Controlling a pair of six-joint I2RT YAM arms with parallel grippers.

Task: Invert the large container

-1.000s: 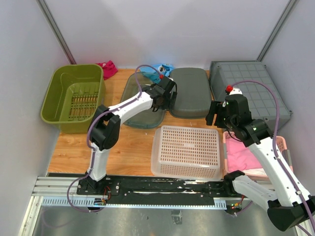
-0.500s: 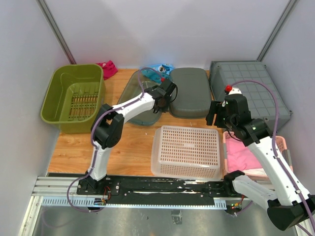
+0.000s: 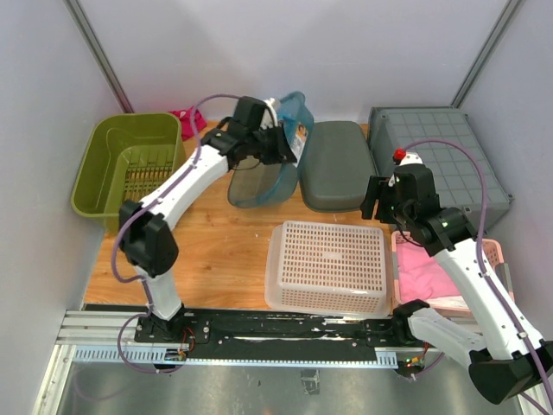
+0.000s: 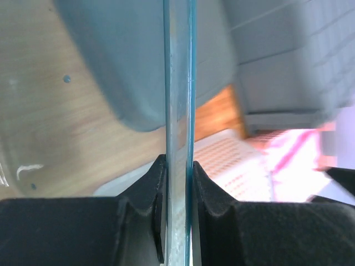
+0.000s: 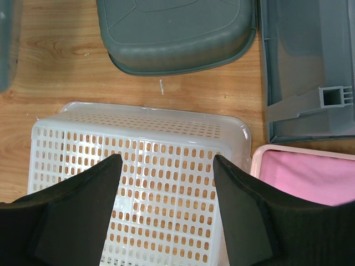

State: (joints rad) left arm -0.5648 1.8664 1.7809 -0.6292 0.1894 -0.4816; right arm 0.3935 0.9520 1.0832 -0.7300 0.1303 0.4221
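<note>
Here, wooden table, pale walls, tilted container

left arm, right arm: white links, black joints | cables: purple | right tool: black

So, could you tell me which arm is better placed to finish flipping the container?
Left: the left tool is shut on the rim of the translucent blue plastic container, tilted up; the right tool hangs open over the white perforated basket.
</note>
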